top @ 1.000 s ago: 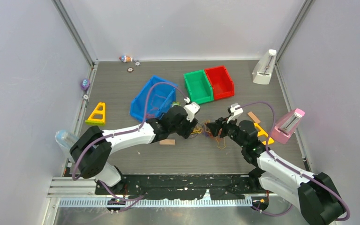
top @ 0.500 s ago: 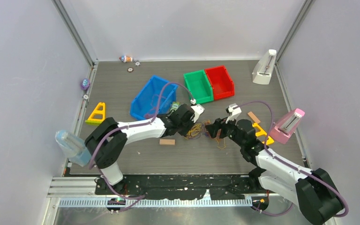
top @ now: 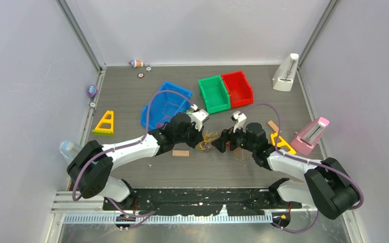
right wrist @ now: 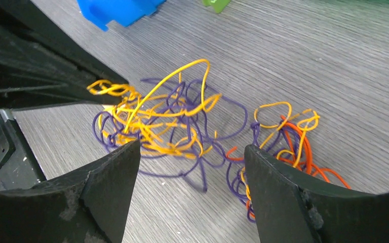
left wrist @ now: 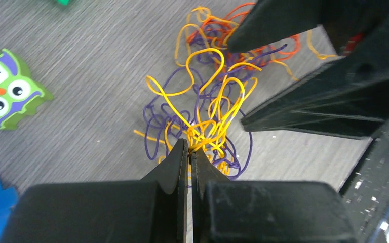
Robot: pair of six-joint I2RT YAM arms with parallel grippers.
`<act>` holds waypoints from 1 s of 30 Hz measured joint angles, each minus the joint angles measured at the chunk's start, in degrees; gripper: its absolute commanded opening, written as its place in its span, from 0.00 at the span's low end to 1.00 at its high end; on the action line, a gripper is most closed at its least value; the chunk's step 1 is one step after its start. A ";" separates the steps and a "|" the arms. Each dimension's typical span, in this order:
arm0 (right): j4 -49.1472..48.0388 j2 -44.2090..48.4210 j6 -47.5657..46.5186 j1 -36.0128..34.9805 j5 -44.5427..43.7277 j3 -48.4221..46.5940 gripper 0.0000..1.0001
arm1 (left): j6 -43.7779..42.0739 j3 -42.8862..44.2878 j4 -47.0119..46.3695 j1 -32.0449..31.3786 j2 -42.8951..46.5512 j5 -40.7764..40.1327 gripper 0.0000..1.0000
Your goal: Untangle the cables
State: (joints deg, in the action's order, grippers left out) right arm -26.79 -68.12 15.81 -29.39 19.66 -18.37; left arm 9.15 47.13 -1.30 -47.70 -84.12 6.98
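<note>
The left gripper (left wrist: 188, 151) is pinched shut on yellow strands of the cables (left wrist: 210, 104), tangled mid-tabletop (top: 126, 91); purple may be caught too. The right gripper (right wrist: 191, 150) straddles the tangle wide open, holding nothing. Next it likely needs to close on purple or orange strands, then pull away.

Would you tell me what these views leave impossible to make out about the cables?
Top view: the cables are too small to trace strand by strand.
Right wrist view: orange-red strands run behind a finger of the open right pincer.
Left wrist view: the shut left pincer hides how many yellow strands it grips.
</note>
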 measured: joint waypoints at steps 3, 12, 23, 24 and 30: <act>-0.59 -1.29 0.00 -0.31 1.09 -0.96 0.81 | 0.83 -2.60 -3.37 0.11 2.58 2.23 0.00; -1.95 -1.64 0.39 -0.66 2.58 -1.18 0.89 | 3.54 -10.51 -13.31 2.54 10.60 4.74 0.00; -1.90 -6.88 0.76 -2.05 5.49 -3.93 0.48 | 5.51 -18.75 -26.05 3.30 15.87 6.05 0.00; -1.90 -7.10 0.94 -2.12 5.84 -4.20 0.42 | 5.64 -19.21 -27.02 3.30 16.09 6.03 0.00; -1.55 -7.65 1.57 -2.29 5.42 -5.16 0.06 | 5.90 -21.35 -30.23 3.30 17.99 3.04 0.00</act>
State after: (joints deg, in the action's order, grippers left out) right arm -28.34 -75.77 17.39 -31.68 25.08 -23.53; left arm 15.05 25.78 -31.53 -44.40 -66.13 10.02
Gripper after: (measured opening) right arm 0.115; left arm 0.007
